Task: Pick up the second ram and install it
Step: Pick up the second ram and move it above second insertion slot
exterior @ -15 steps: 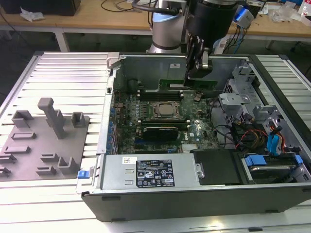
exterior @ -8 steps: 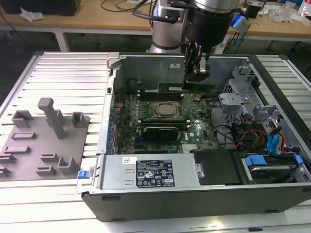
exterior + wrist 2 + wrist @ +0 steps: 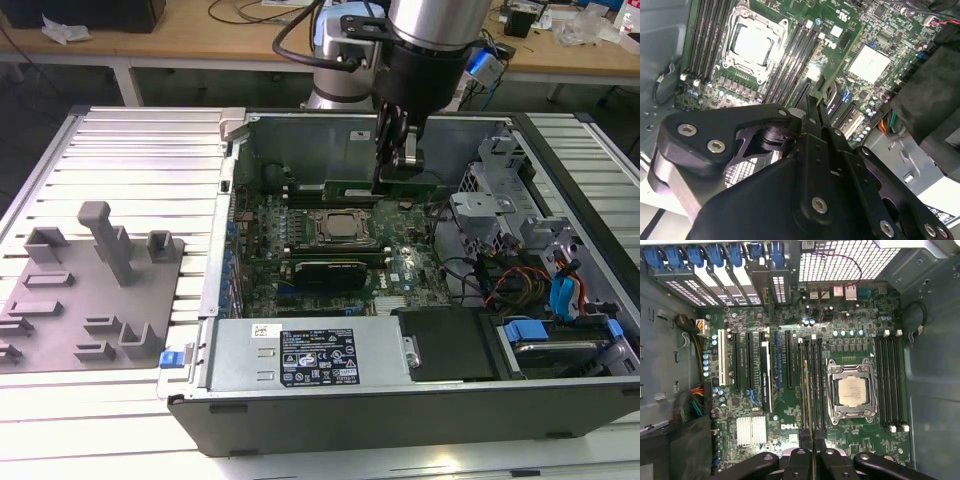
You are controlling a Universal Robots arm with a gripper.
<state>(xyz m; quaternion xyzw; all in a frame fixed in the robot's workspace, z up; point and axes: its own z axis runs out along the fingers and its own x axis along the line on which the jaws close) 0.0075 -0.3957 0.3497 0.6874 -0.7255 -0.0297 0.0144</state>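
Note:
The second ram [image 3: 420,185] is a thin green stick, and my gripper [image 3: 398,172] is shut on it inside the open computer case [image 3: 230,140]. It hangs level above the motherboard. In the first wrist view I see the ram [image 3: 807,390] edge-on, running out from my gripper [image 3: 812,447]. It lies over the black memory slots [image 3: 817,365] between the processor socket [image 3: 851,391] and the expansion slots [image 3: 747,360]. The second wrist view shows the ram [image 3: 840,65] slanting away from my gripper [image 3: 812,107], clear of the board, with the socket [image 3: 752,42] beyond.
A grey fixture [image 3: 90,270] with posts stands on the slatted table at the exterior view's left. The power supply [image 3: 310,355] runs along the case's front edge. Drive bays and bundled cables [image 3: 500,280] crowd the right side. A finned heatsink [image 3: 751,430] sits near the expansion slots.

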